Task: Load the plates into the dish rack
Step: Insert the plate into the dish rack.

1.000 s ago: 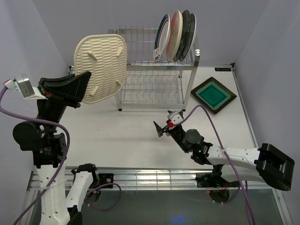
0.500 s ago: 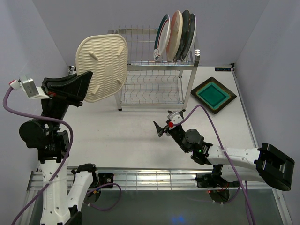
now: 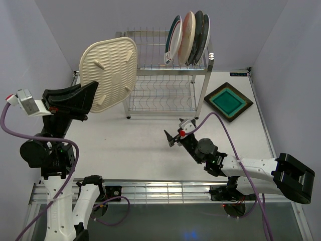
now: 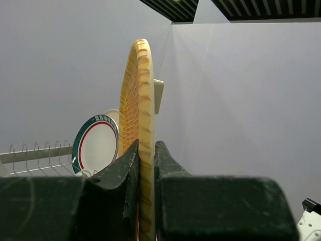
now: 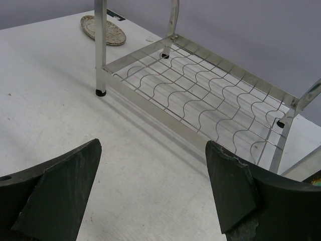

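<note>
- Left arm: wrist drops and swings slightly to the right compared with a second ago. The yellow square plate (image 3: 109, 73) barely shifts and leans a touch more.
- Left gripper (image 3: 94, 86) pinches the plate's lower edge. The left wrist view shows both fingers (image 4: 125, 165) pressed flat against the plate, which stands on edge.
- The plate hangs in the air, left of the rack (image 3: 160, 94) and level with its top shelf. It is clear of the wires.
- Judgement: this looks like re-aiming, not travel. The plate is no closer to a slot, so insertion is not yet begun.
- Right gripper (image 3: 173, 136) is spread wide, holds nothing, and sits low over the table (image 3: 135, 150) near the rack's front. It has not moved across the three views.
- Four plates (image 3: 188, 37) stand in the right end of the top shelf, unchanged.
- The brown square plate (image 3: 228, 101) lies flat to the right of the rack.
- A small round plate (image 5: 104, 30) lies flat beyond the rack's far left post.
</note>
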Robot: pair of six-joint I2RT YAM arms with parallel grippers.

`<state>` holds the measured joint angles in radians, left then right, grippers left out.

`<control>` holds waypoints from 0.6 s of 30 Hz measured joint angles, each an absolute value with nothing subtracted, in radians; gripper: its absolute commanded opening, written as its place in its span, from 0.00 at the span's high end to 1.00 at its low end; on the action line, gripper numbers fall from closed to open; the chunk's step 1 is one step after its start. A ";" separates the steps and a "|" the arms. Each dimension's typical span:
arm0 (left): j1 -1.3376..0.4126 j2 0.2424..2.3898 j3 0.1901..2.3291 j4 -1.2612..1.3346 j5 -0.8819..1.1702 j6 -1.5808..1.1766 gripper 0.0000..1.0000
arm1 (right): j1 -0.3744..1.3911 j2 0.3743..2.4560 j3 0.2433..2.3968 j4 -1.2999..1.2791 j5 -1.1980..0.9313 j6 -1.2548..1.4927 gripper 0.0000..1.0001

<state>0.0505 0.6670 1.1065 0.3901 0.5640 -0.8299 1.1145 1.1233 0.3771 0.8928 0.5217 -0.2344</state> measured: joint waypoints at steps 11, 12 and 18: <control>-0.044 0.634 1.092 0.437 0.546 -0.783 1.00 | 1.114 1.124 0.377 0.890 0.525 -0.228 0.10; -0.072 0.634 1.085 0.438 0.540 -0.772 1.00 | 1.114 1.124 0.377 0.889 0.525 -0.228 0.10; -0.198 0.654 1.064 0.433 0.493 -0.688 1.00 | 1.114 1.114 0.377 0.885 0.529 -0.227 0.10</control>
